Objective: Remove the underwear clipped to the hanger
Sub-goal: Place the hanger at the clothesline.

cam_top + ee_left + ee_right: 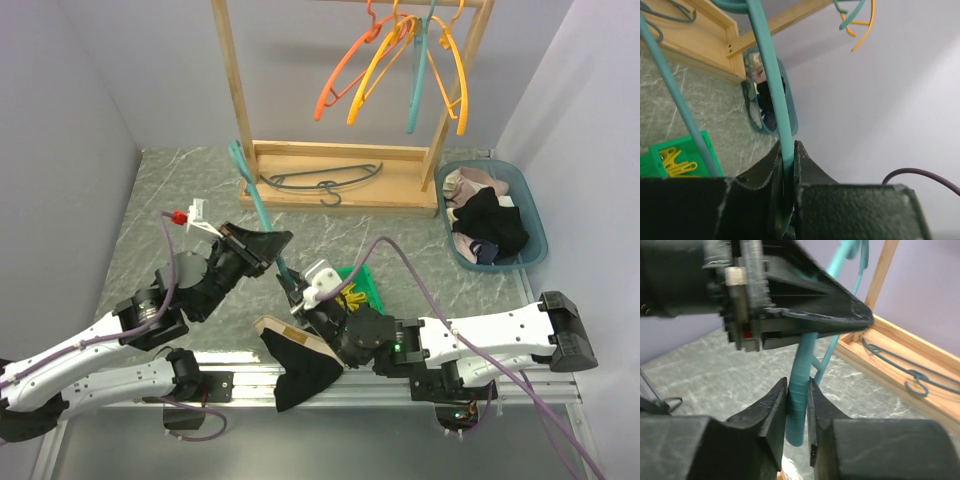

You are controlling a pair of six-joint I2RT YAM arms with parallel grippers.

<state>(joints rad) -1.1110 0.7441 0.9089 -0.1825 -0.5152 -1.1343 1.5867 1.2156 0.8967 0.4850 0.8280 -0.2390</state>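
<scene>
- The left gripper (270,245) is squeezing the teal hanger (258,205). In the left wrist view its two fingers (765,175) are pressing together on the thin teal bar (771,75).
- The right gripper (293,290) is also pinching the teal hanger, lower down and closer to the robot. In the right wrist view its fingers (775,405) are closing on the thick teal end (801,375), one on each side.
- The two grippers are sitting very close to each other, the left one just above the right one.
- The black underwear (303,378) is lying loose right under the right gripper, drooping over the near edge of the table (180,190). It is off the hanger.
- A green tray (372,290) is lying just beside the right gripper, with yellow pegs (352,297) inside.
- A blue basket (535,225) is sitting at the far right, holding more clothes.
- A wooden rack (340,195) is standing at the back, with a grey hanger (325,180) lying on its base.
</scene>
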